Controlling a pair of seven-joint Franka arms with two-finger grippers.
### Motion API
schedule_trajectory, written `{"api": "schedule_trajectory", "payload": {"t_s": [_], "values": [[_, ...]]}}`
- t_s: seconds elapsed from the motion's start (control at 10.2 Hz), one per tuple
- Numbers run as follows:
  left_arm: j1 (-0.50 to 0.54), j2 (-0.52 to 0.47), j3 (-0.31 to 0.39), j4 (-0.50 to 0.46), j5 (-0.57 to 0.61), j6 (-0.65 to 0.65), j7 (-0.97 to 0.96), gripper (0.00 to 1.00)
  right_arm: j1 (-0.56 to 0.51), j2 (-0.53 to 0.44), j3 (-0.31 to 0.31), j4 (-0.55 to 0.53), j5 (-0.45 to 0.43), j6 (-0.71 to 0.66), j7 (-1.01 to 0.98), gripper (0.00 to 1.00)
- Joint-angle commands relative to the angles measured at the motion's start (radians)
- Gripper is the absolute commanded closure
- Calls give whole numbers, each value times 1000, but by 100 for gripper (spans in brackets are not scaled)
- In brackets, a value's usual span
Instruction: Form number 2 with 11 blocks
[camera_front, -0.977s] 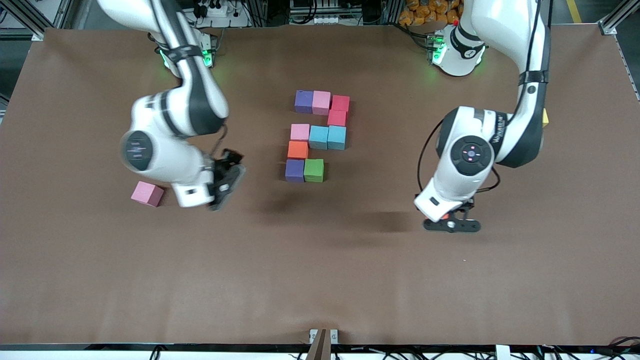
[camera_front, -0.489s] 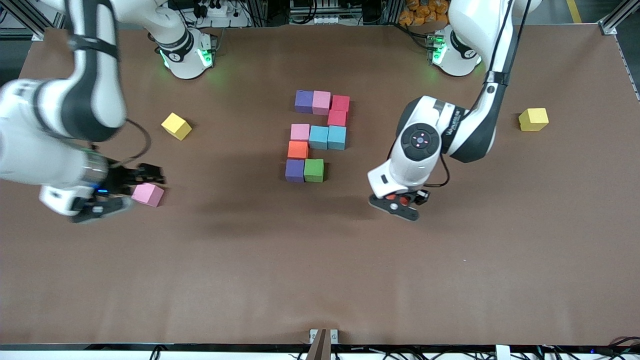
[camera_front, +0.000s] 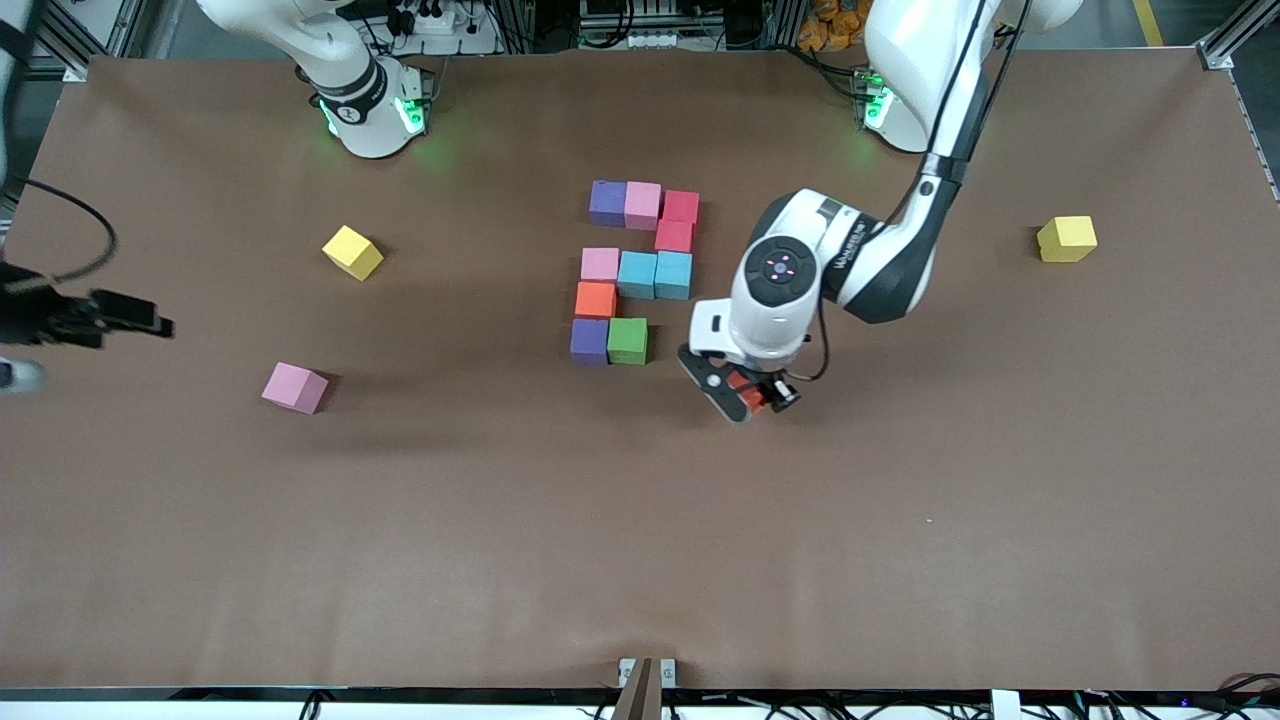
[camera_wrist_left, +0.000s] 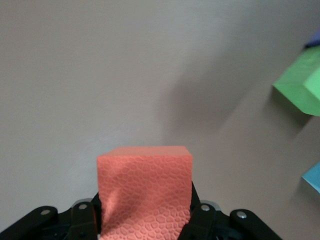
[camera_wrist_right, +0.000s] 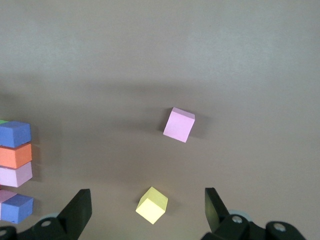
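Observation:
Ten blocks lie in a digit shape mid-table: purple (camera_front: 607, 202), pink (camera_front: 643, 204) and red (camera_front: 681, 206) in the row farthest from the camera, a red (camera_front: 674, 236), then pink (camera_front: 600, 264) and two light blue (camera_front: 655, 275), an orange (camera_front: 596, 299), then purple (camera_front: 589, 340) and green (camera_front: 627, 340). My left gripper (camera_front: 745, 398) is shut on an orange block (camera_wrist_left: 145, 190), over the bare table beside the green block (camera_wrist_left: 302, 85). My right gripper (camera_front: 95, 318) is open (camera_wrist_right: 146, 192) and empty, high over the right arm's end of the table.
A loose pink cube (camera_front: 294, 387) lies toward the right arm's end; it also shows in the right wrist view (camera_wrist_right: 179, 124). One yellow cube (camera_front: 352, 251) lies near it and shows there too (camera_wrist_right: 152, 205). Another yellow cube (camera_front: 1067, 238) lies toward the left arm's end.
My left gripper has carried the orange block toward the digit, close beside the green block. My right gripper has swung away past the loose pink cube to the table's end.

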Motion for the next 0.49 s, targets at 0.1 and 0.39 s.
{"api": "schedule_trajectory", "payload": {"t_s": [0.1, 0.39], "values": [[0, -20, -92, -103, 144, 121, 39, 60, -239, -137, 354, -79, -112, -1, 99, 0], [0, -46, -132, -249, 172, 329, 60, 59, -363, -230, 537, -169, -153, 8, 194, 0]]}}
